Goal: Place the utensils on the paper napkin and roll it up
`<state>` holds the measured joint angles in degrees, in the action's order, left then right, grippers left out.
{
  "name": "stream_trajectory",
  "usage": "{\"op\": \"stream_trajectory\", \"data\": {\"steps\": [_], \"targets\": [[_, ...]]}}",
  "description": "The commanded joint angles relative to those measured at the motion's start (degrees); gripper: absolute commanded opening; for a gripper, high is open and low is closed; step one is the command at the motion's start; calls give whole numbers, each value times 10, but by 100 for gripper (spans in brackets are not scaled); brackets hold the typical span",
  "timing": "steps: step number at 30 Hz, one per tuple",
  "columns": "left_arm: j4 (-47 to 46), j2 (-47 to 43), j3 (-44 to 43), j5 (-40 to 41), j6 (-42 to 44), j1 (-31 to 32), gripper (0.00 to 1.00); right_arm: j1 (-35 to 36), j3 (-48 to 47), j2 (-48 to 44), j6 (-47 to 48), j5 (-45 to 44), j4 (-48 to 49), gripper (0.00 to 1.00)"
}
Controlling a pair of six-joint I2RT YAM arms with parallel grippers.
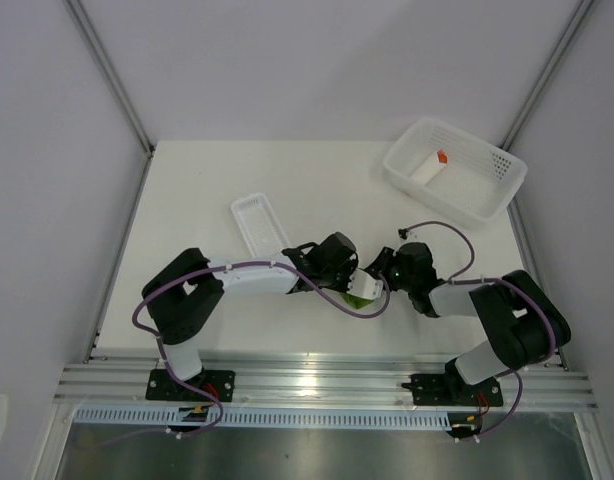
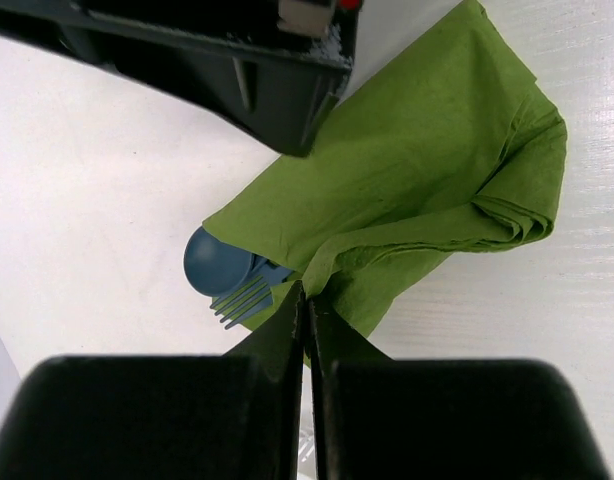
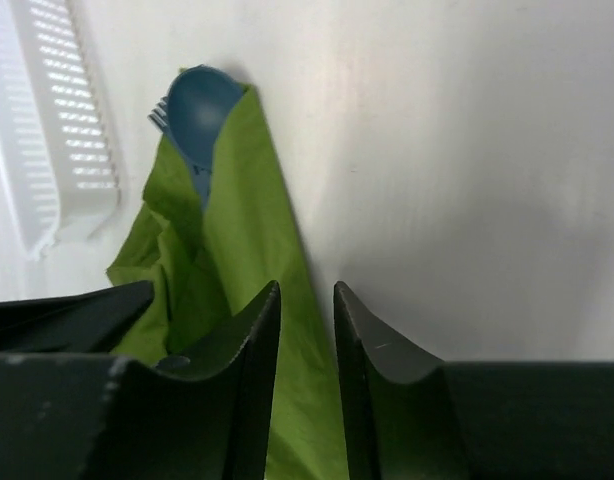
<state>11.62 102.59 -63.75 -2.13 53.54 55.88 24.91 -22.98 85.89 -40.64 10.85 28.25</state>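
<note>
Fingers of my left gripper (image 2: 305,305) are pressed together, and they appear clamped on a raised edge of the paper napkin (image 2: 417,180) at the lower centre of the left wrist view. From there the green sheet runs to the upper right of the frame, crumpled and folded over on itself, with a thick bunched fold at the right. Spoon (image 2: 217,263) and fork (image 2: 242,298) lie side by side with their handles under the napkin. Only the bowl and the tines stick out, left of my fingertips, on the white table (image 1: 187,200). My right gripper (image 3: 305,320) has its fingers narrowly apart with the napkin's edge between them. Its left finger sits over the napkin, its right finger over bare table. In the right wrist view the spoon bowl shows at the upper left, at the far end of the napkin, and the narrow white tray (image 3: 62,130) is on the left edge. From the top camera both grippers meet at centre frame. A white basket (image 1: 487,190) at the upper right holds a white piece with an orange tip (image 1: 432,167).
</note>
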Motion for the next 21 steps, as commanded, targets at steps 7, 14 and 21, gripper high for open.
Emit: {"op": "stream_trajectory", "data": {"steps": [7,14,21], "targets": [[-19,-12,-22,-11,-13,5,1,1,25,58,-19,61,102,21],[-26,1,-45,-21,-43,6,1,32,50,42,-36,32,123,6],[-17,12,-52,-46,-67,12,1,83,79,15,-64,-31,137,1]]}}
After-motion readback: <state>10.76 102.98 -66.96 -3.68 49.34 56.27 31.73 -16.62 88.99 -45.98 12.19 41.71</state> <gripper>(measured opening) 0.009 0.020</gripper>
